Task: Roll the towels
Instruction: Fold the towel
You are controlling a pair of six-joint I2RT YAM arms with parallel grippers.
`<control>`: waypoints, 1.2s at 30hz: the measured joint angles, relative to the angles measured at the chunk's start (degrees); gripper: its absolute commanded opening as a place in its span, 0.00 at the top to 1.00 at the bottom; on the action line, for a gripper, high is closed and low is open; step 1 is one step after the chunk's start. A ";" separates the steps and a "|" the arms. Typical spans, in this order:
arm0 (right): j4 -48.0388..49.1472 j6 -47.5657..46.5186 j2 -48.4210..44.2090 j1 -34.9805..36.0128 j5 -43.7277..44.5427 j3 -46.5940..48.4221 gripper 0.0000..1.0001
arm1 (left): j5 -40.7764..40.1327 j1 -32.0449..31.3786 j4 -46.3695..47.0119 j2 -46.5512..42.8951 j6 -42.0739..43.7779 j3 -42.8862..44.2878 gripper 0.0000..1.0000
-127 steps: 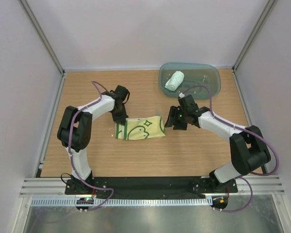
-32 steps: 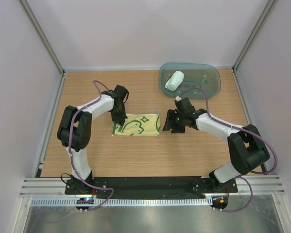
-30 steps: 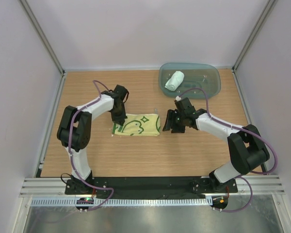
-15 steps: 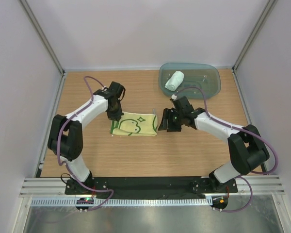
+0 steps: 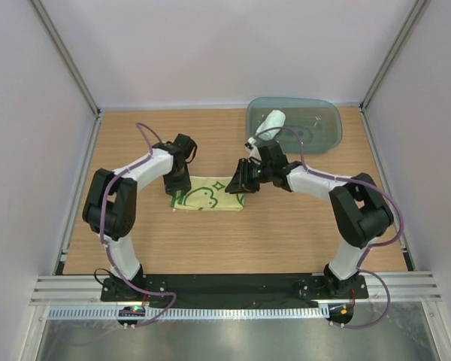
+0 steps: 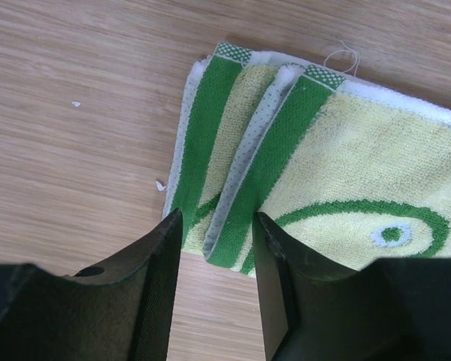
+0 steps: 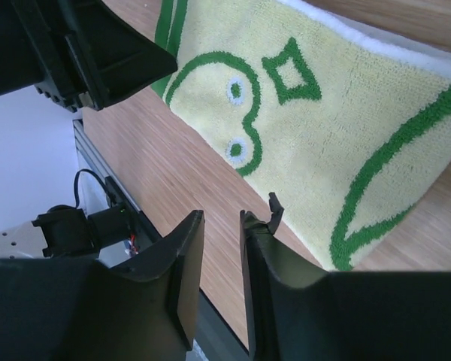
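Shows the yellow towel (image 5: 208, 195) folded into a flat strip in the middle of the table (image 5: 286, 233), long side running left to right, with green-edged layers stacked at its left end. Shows the white towel (image 5: 269, 124) already rolled, lying in the tray (image 5: 327, 113) at the far right.

Looks, then, like one roll done and the second about to start. Calls next for pinching one short end through all its layers, lifting it slightly and turning it over onto itself, with the other end pinned so the strip cannot slide. Risks a crooked, loose roll if only the top layer is caught.

Has the left gripper (image 6: 214, 226) pointing down at the green-edged end, jaws released with a clear gap, nothing between them; cannot tell whether the tips touch the cloth. Has the right gripper (image 7: 220, 218) raised above the right end, jaws close together with a slim gap, grasping nothing. Puts both arms reaching inward, elbows bent, wrists facing each other across the strip.
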 measured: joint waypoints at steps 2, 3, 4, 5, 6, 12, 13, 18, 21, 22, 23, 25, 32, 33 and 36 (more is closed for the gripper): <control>2.08 1.16 2.03 0.00 -0.98 -0.22 0.70 | -0.15 0.00 -0.44 -0.39 -0.07 0.00 0.55; 3.32 1.73 2.95 0.00 -1.40 -0.52 0.71 | -0.20 0.00 -0.79 -0.92 -0.07 0.00 0.55; 4.68 2.36 3.63 0.00 -1.81 -1.11 0.71 | -0.17 0.00 -1.11 -1.66 -0.07 0.00 0.55; 5.73 2.71 4.15 0.00 -2.16 -1.92 0.71 | -0.11 0.00 -1.27 -2.56 -0.04 -0.02 0.55; 6.56 3.08 4.48 0.00 -2.36 -2.73 0.72 | 0.33 0.00 -1.22 -3.87 -0.04 -0.09 0.55; 9.81 4.07 5.88 0.00 -2.82 -7.78 0.73 | 5.53 0.00 2.49 -7.50 -0.13 -2.69 0.55; 10.10 4.07 6.01 0.00 -2.80 -8.41 0.73 | 6.29 0.00 3.32 -7.10 -0.26 -3.69 0.55; 11.69 4.02 6.14 -0.57 -3.02 -12.24 0.73 | 8.68 0.02 6.32 -2.91 -0.52 -8.66 0.57; 13.03 4.13 6.10 -1.20 -4.24 -13.75 0.73 | 9.51 0.17 7.19 -2.29 -0.74 -8.41 0.59; 13.51 4.13 6.08 -1.40 -4.55 -14.05 0.73 | 9.55 0.17 7.19 -2.29 -0.74 -8.41 0.59; 13.84 4.11 6.03 -1.55 -4.74 -14.29 0.73 | 9.55 0.20 7.21 -2.27 -0.72 -8.41 0.59; 14.36 4.07 5.77 -1.73 -5.07 -14.84 0.74 | 9.53 0.17 7.23 -2.29 -0.52 -8.41 0.59; 15.96 5.38 1.38 -1.95 -11.32 -15.56 0.70 | 9.01 0.00 7.45 -2.40 1.77 -8.33 0.61; 17.57 6.40 0.17 -1.99 -13.20 -15.41 0.70 | 9.01 0.00 7.50 -2.38 1.95 -8.28 0.61; 21.49 8.92 -1.20 -2.05 -16.98 -12.33 0.70 | 8.90 -0.48 7.54 -2.21 2.23 -8.09 0.61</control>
